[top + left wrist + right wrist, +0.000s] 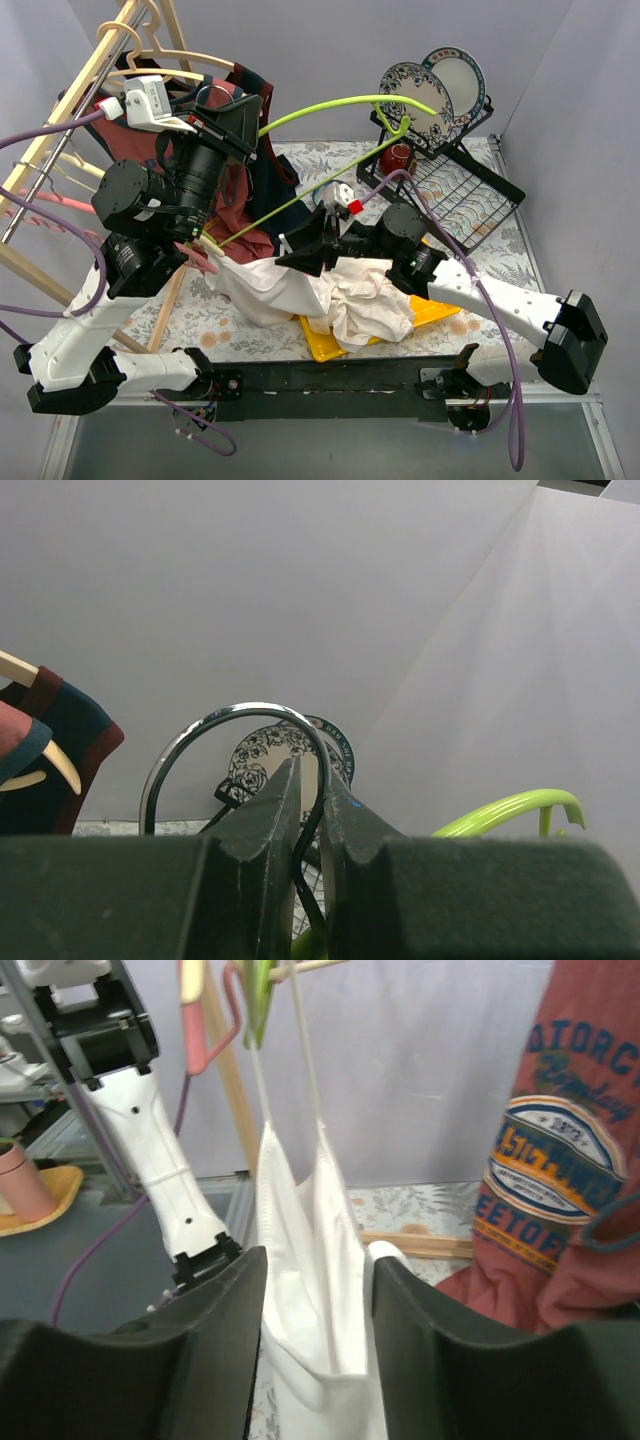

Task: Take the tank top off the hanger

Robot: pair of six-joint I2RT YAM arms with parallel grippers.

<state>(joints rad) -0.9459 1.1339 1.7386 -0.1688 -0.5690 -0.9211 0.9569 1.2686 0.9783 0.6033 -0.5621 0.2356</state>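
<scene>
The lime green hanger (340, 100) is held up slantwise over the table. My left gripper (248, 128) is shut on its thin metal hook (240, 712), and a green arm of the hanger (505, 812) shows to the right of the jaws. The white tank top (350, 300) hangs from the hanger's low end and is heaped on the yellow tray (436, 312). My right gripper (292, 258) is open, with its jaws either side of the hanging tank top (310, 1220). The straps run up to the hanger (262, 990).
A wooden clothes rack (60, 150) with hangers and a red shirt (240, 200) stands at the left. A black dish rack (450, 190) with patterned plates (440, 85) and a red cup (398, 157) is at the back right. A pink hanger (215, 1030) is beside the straps.
</scene>
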